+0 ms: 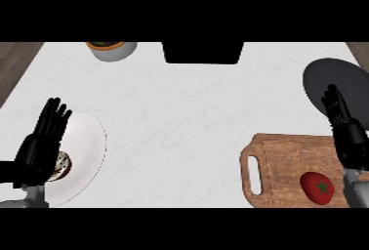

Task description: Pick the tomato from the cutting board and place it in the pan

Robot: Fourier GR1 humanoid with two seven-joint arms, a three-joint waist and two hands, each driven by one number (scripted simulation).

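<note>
One tomato seen on cutting board, just below-left of right hand; fingers straight, together, nothing held. Pan beyond. Left hand over the plate, fingers spread.

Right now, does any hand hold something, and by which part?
Nothing is held. The left hand and the right hand are both open; the tomato lies untouched on the cutting board.
</note>
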